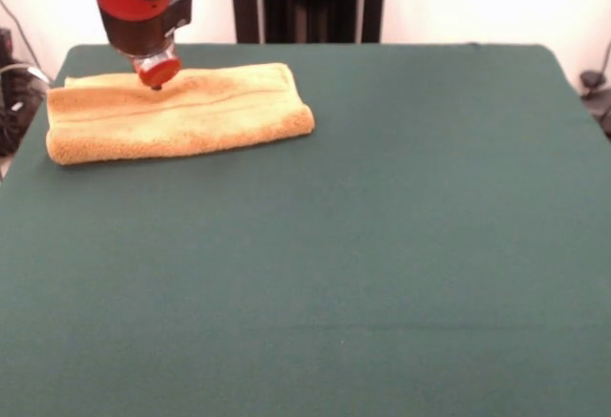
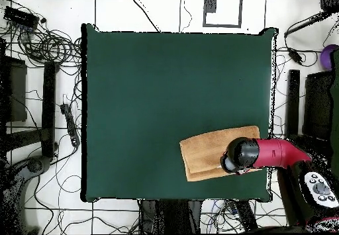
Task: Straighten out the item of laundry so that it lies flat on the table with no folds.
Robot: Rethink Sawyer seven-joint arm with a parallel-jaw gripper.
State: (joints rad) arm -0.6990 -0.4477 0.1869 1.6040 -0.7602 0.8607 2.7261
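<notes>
Gripper (image 1: 158, 75) poised over folded towel (image 1: 181, 116), tip at its surface, finger state unclear, green table (image 1: 382, 245) beneath

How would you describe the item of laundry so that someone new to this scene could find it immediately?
Start with the large dark green table; in the front view, look to its far left corner, under the red and black arm. There lies an orange-tan terry towel, folded into a long strip, with the gripper just above its back edge. It is the only thing lying on the cloth.
</notes>
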